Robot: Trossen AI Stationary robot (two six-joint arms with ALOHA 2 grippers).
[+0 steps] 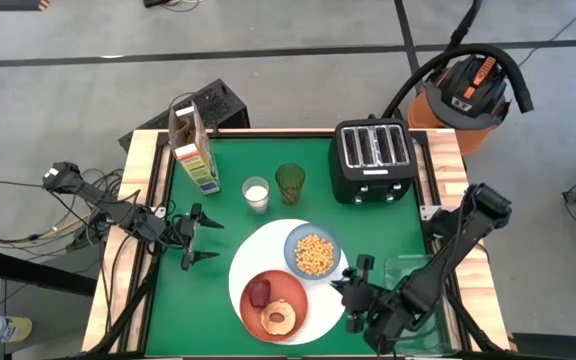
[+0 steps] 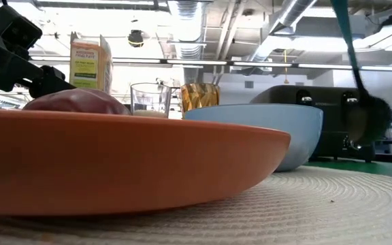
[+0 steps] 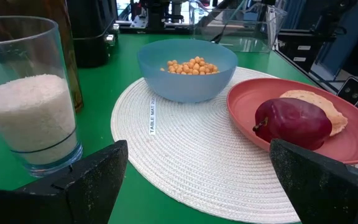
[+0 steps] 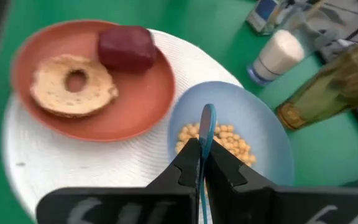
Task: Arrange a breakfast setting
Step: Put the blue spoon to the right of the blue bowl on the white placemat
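Right gripper [image 4: 201, 163] clamped tight on the blue-handled spoon [image 4: 206, 134], edge-on between the fingers, hanging clear of the light-blue bowl [image 4: 230, 134], off to its right. Bowl loaded with little round yellow cereal balls [image 1: 315, 254] and parked on the far right part of the round white woven placemat [image 1: 253, 262], which is what the "large white plate" really looks like up close.

Taking the bowl as the anchor: orange-red plate [image 1: 273, 305] touching-close on its near left, also on the placemat, carrying a bagel [image 1: 278, 318] and a dark red apple [image 1: 259, 293]. Glass of something white [image 1: 256, 193] off the mat beyond the bowl to the left, amber-green tumbler [image 1: 290, 182] just right of that glass. Cereal box [image 1: 192, 146] further left still, at the back left of the green worktop [image 1: 218, 220]. Black four-slot toaster [image 1: 372, 158] beyond the bowl to the right. Clear plastic container [image 1: 413, 275] right of the bowl, under the right arm.

Left gripper [image 1: 192, 238] way over on the left of the bowl, spread wide, holding nothing, hovering over bare green worktop.
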